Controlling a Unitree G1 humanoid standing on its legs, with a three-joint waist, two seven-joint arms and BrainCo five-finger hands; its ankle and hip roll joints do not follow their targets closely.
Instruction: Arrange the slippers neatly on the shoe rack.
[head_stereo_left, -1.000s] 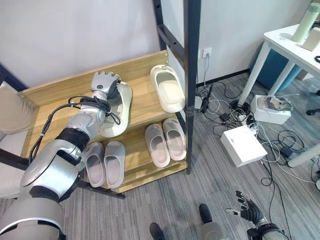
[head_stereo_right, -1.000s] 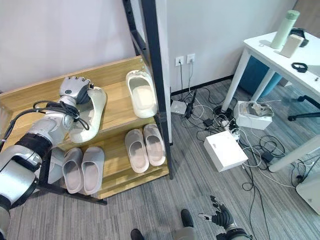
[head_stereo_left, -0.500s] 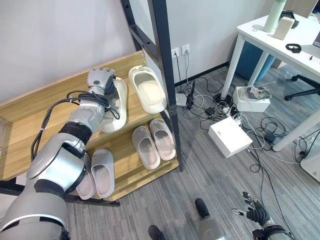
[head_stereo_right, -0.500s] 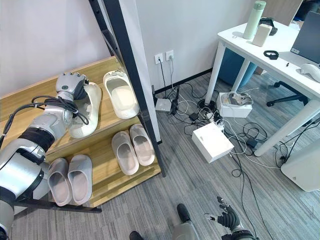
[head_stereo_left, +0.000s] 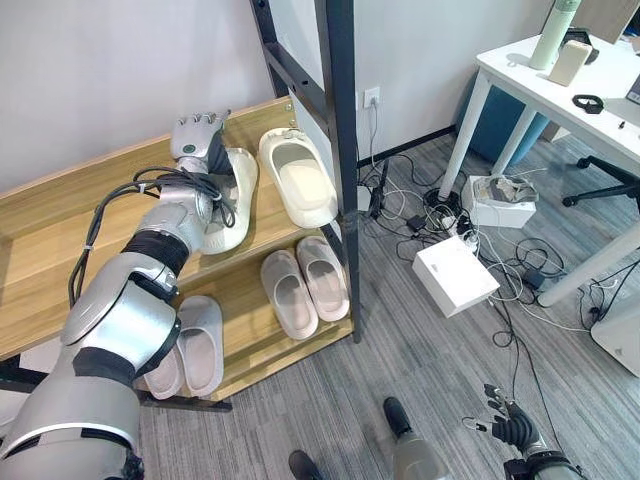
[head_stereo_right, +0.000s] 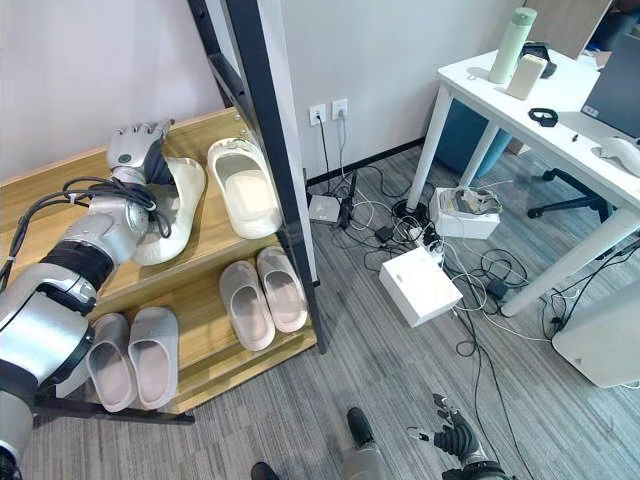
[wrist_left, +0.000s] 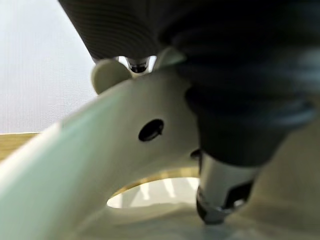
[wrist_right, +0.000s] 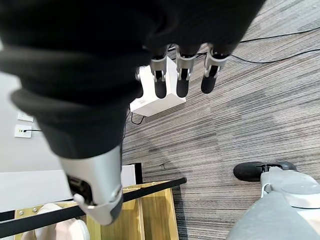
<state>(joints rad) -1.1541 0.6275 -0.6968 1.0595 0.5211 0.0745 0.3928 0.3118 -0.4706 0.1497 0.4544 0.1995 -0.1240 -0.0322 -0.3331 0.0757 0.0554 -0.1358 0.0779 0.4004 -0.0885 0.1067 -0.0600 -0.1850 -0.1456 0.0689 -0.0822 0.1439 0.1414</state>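
Cream rubber slipper (head_stereo_left: 232, 195) lies flat on upper shelf of wooden shoe rack (head_stereo_left: 60, 225), just beside its mate (head_stereo_left: 298, 180). Left hand (head_stereo_left: 197, 140) fingers opening round heel. Best draw open left hand away. Right hand (head_stereo_left: 510, 428) idle low, fingers relaxed.

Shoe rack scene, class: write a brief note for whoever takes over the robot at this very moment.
Left hand: on the top shelf of the shoe rack, releasing a cream slipper that lies on its sole.
Right hand: idle low over the floor, fingers relaxed, holding nothing.
Done: the matching cream slipper lies flat on the top shelf; two grey pairs, and, sit side by side on the lower shelf.
Left: draw the open hand away from the placed slipper.
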